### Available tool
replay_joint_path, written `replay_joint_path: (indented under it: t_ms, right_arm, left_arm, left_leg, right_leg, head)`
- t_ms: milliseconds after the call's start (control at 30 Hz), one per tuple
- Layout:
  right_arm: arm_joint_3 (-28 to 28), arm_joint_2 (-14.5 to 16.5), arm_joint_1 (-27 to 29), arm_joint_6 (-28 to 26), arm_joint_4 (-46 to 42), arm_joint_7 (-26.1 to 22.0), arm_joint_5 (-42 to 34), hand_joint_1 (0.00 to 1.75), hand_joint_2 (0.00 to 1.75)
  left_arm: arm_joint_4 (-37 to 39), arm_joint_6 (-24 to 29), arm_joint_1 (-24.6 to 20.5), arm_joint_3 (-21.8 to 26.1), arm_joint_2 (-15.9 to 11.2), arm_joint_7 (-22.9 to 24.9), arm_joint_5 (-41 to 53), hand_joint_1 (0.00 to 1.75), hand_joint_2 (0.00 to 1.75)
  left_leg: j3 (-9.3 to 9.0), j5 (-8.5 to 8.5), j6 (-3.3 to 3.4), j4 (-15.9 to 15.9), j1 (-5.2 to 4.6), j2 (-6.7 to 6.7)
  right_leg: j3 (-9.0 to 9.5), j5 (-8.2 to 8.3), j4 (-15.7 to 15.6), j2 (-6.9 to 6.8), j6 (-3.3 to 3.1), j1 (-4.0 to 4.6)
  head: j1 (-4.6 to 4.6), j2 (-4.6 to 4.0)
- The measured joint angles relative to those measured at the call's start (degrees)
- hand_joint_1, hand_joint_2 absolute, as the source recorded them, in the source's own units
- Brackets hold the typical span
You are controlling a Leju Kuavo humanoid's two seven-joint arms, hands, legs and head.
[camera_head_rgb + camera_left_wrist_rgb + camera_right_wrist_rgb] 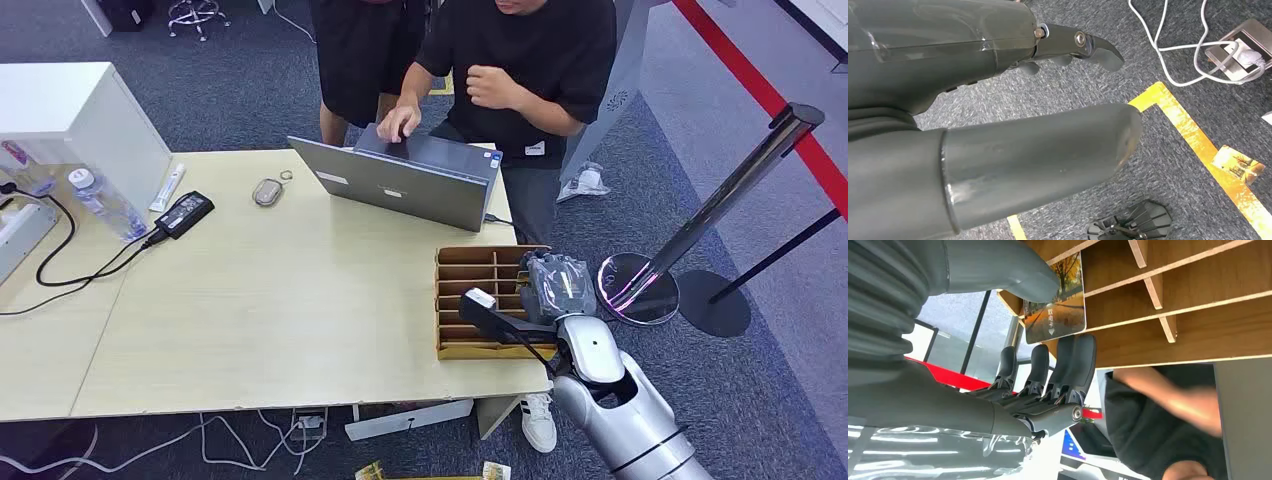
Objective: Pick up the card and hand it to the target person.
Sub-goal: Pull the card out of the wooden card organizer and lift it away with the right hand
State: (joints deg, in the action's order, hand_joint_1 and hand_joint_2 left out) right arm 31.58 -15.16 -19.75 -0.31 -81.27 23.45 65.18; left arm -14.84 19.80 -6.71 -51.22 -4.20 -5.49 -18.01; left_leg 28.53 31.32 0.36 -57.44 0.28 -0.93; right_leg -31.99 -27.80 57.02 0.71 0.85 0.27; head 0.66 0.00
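card (pixel 1055 299): orange and yellow autumn trees, white lettering
rack (pixel 478 268): plain brown board
table (pixel 270 300): pale beige wood grain
laptop (pixel 400 183): grey
right hand (pixel 558 287): dark grey under clear wrap
right arm (pixel 625 410): silver
left hand (pixel 998 100): dark grey
carpet (pixel 1158 65): blue-grey fleck
floor tape (pixel 1198 140): yellow-orange
shirt (pixel 555 50): black
charger (pixel 183 213): black
stripe (pixel 760 90): red

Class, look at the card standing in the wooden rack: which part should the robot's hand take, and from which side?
The card sticks out of the wooden rack; I would pinch its exposed end across the flat faces, right hand coming from the rack's open side, thumb opposite fingers.
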Motion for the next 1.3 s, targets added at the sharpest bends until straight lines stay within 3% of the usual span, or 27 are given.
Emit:
replay_joint_path:
  t_ms: [667,867,1300]
  right_arm:
    - [-0.02,-0.03,0.03,0.28,0.60,0.61,-0.02,1.02,1.75]
    - [-0.03,-0.03,0.03,0.28,0.62,0.70,-0.02,1.32,1.75]
    - [-0.04,-0.03,0.01,0.29,0.62,0.84,0.03,1.62,1.75]
  left_arm:
    - [0.00,0.00,0.00,0.01,0.00,0.02,0.00,0.00,0.00]
    - [0.00,-0.01,0.00,0.01,0.00,0.02,0.00,0.00,0.00]
    - [0.01,-0.02,0.00,0.00,0.00,-0.01,0.00,0.00,0.00]
  left_leg:
    - [-0.01,0.00,0.00,0.00,0.00,0.00]
    - [0.00,0.00,0.00,0.00,0.00,0.00]
    - [-0.02,0.00,0.00,0.00,0.00,0.00]
  right_leg:
    - [0.00,0.00,0.00,0.00,0.00,0.00]
    - [0.00,0.00,0.00,0.00,0.00,0.00]
    - [0.01,0.00,0.00,0.00,0.00,0.00]
  head:
    - [0.01,0.01]
    - [0.00,0.00]
    - [0.00,0.01]
